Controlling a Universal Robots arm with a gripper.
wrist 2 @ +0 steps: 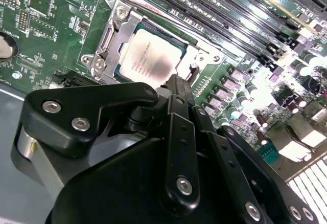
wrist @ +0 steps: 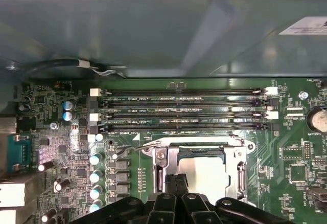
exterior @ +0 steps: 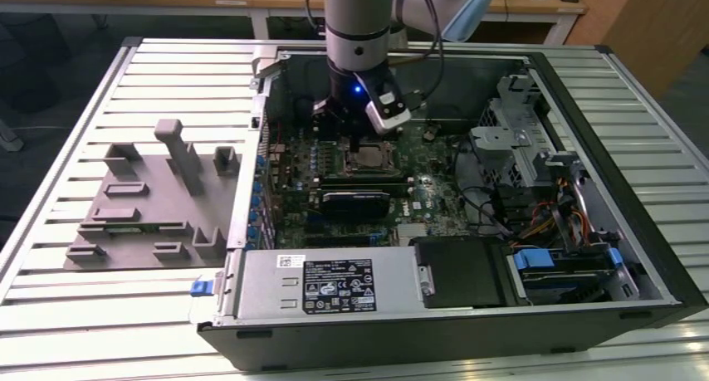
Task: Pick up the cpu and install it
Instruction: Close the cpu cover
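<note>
Exterior view: the arm (exterior: 357, 32) reaches down into the open computer case (exterior: 443, 344), just above the frame's centre, over the motherboard (exterior: 332, 207). In both wrist views the cpu (wrist 2: 150, 60) (wrist: 207, 175) lies flat inside the socket's metal frame (wrist 2: 115, 35) (wrist: 237, 162). The jaws hang clenched over its edge, grasping nothing.

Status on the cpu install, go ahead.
Pincer shut, empty, tips right at the cpu's edge. Cpu lying flat inside the socket frame. Nothing between pincer and cpu.
</note>
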